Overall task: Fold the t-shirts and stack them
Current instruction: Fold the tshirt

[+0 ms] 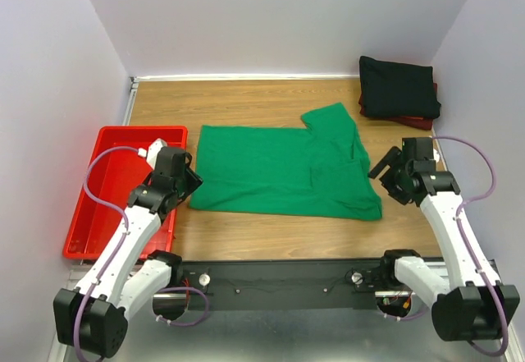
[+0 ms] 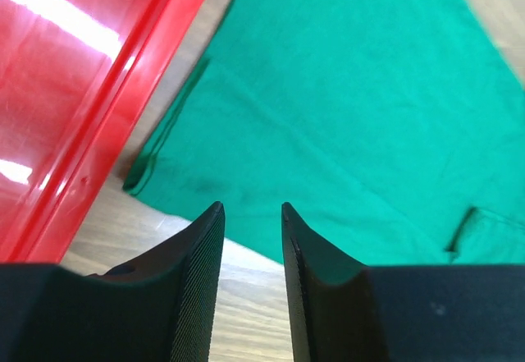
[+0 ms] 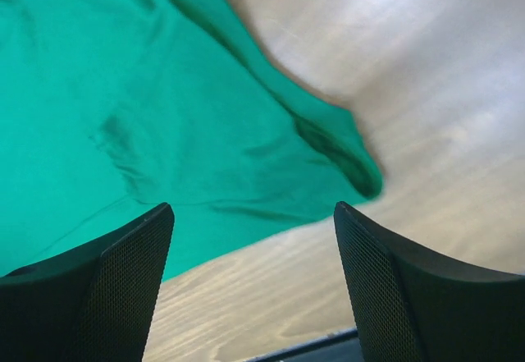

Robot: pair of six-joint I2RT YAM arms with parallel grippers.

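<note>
The bright green t-shirt (image 1: 279, 173) lies flat on the wooden table, its right side folded over, with a sleeve at the back right. In the back right corner a folded black t-shirt (image 1: 398, 87) sits on a folded dark red t-shirt (image 1: 414, 121). My left gripper (image 1: 194, 185) hovers at the green shirt's near left corner. It is open, with a narrow empty gap (image 2: 253, 208) over bare wood just short of the green t-shirt (image 2: 344, 107). My right gripper (image 1: 382, 170) hangs beside the shirt's right edge, wide open (image 3: 254, 208) and empty.
A red plastic tray (image 1: 143, 130) stands on the left of the table, close to my left arm; the red tray (image 2: 82, 91) fills the left of the left wrist view. White walls close in the back and both sides. A black rail (image 1: 279, 280) runs along the near edge.
</note>
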